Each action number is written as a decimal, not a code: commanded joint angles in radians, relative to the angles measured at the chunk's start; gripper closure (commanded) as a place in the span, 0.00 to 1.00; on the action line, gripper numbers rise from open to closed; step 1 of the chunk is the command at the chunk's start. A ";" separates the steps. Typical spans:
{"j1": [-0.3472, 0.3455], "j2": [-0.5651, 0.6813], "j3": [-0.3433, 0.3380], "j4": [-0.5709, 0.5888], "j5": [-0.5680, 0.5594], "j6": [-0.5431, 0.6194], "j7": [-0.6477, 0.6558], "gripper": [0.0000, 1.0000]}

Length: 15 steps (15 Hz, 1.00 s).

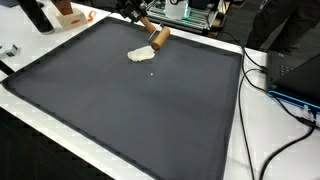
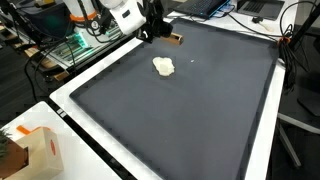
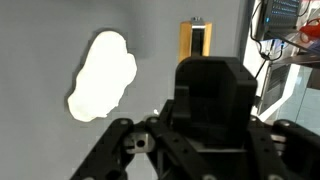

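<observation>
Held in tool [image 2: 152, 32]: wooden roller [image 2: 173, 40]; white lump [image 2: 163, 67] near.

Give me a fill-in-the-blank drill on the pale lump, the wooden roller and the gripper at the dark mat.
1. The lump that lies on the mat is ___ in colour.
2. In the wrist view the lump lies to the ___ of the wooden roller.
3. In both exterior views the gripper is nearer to the wooden ___ than to the lump.

Missing words: white; left; roller.
</observation>
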 commanded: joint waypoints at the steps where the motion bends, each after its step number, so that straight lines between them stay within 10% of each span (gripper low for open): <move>1: -0.031 0.042 0.020 0.021 0.043 -0.033 0.008 0.76; 15: -0.020 0.096 0.075 0.046 -0.022 0.007 0.357 0.76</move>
